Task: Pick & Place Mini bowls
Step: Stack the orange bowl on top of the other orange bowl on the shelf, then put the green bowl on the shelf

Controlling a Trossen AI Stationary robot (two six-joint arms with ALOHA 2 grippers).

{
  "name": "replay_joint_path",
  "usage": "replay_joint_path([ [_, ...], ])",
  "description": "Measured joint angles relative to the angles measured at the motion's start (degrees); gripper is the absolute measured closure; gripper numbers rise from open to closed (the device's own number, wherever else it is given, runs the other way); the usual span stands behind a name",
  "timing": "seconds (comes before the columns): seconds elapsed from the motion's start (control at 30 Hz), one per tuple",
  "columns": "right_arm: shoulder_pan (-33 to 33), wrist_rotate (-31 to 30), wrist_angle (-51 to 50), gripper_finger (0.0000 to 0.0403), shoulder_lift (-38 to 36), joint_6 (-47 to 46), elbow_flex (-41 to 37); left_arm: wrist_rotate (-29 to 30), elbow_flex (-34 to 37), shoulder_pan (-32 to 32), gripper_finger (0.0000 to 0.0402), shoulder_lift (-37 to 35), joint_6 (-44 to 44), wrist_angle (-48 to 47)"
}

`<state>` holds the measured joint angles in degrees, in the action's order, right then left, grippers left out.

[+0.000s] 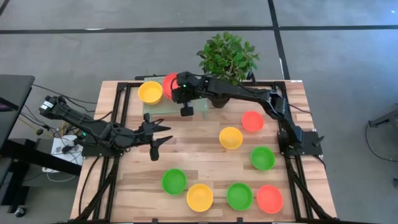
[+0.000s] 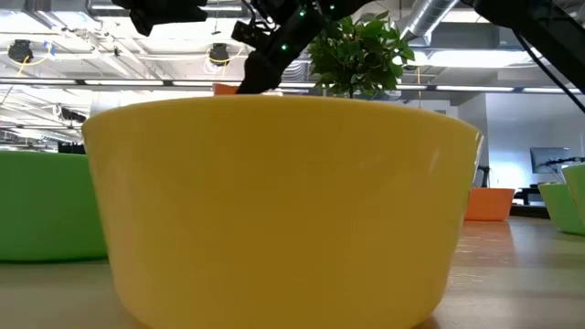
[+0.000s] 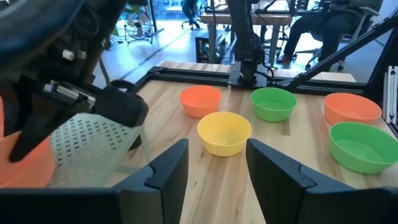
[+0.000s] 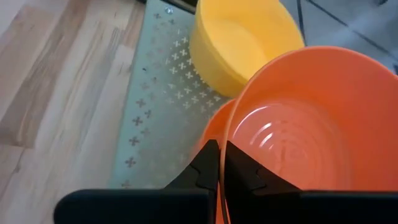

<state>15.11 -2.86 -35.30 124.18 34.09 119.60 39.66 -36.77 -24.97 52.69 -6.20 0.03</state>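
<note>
Overhead, a wooden table [image 1: 205, 162] is seen with loose mini bowls [image 1: 231, 137] scattered over its right and near parts. At the far side, a red-orange bowl [image 4: 311, 130] is pinched by its rim between the clenched fingers of the right gripper [image 4: 221, 163], above a perforated stand [image 4: 158, 112] and beside a yellow bowl [image 4: 239, 40]. Left of centre, the left gripper [image 1: 163, 139] is held spread and empty, apart from every bowl.

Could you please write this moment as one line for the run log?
right gripper: shut on glossy red-orange plastic mini bowl, over pale perforated stand | yellow plastic mini bowl: on stand | left gripper: open, empty, waiting mid-table
</note>
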Motion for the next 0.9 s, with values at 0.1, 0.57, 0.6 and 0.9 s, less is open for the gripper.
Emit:
replay_joint_path([
  [0.1, 0.16, -0.02, 0.19, 0.0397, -0.07, 0.26, 0.03, 0.0, 0.0, 0.0, 0.0238, -0.07, -0.02, 0.02],
  [0.57, 0.72, 0.05, -0.27, 0.0313, -0.29, -1.01, 0.01, 0.0, 0.0, 0.0, 0.0238, -0.07, -0.04, 0.46],
  [0.6, 0.57, 0.04, -0.27, 0.0308, -0.29, -1.02, 0.01, 0.0, 0.0, 0.0, 0.0238, -0.07, -0.04, 0.46],
  [0.9, -3.88, -6.35, -6.49, 0.0285, -1.25, -1.14, 2.19, 0.0, 0.0, 0.0, 0.0238, -0.07, -0.07, 0.46],
])
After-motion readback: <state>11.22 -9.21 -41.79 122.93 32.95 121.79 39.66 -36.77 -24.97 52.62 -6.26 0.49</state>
